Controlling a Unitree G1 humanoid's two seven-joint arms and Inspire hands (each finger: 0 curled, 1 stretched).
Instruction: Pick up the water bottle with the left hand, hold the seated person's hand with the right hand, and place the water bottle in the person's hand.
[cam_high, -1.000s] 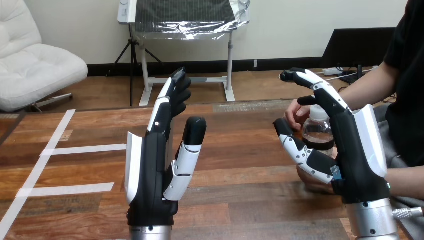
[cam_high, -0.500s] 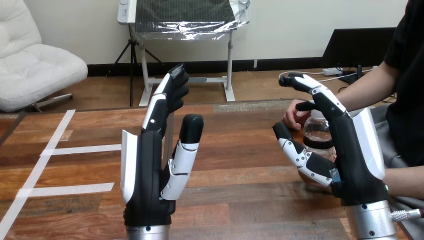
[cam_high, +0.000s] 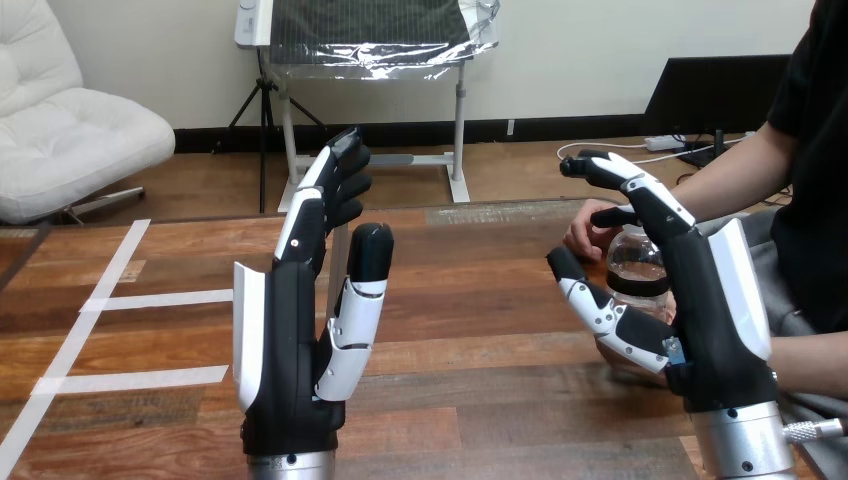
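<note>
A clear water bottle stands at the table's right side, partly hidden behind my right hand. The person's hand is on the bottle's far side, by its neck, and another hand of theirs lies low beneath my right thumb. My right hand is raised, open, fingers partly curled, just in front of the bottle with nothing in it. My left hand is raised at centre left, open and empty, well away from the bottle.
The wooden table has white tape lines at its left. The person's forearm rests along the right edge near my right wrist.
My left hand has drifted slightly left and up. My right hand has barely moved. The bottle has hardly moved behind my right hand.
</note>
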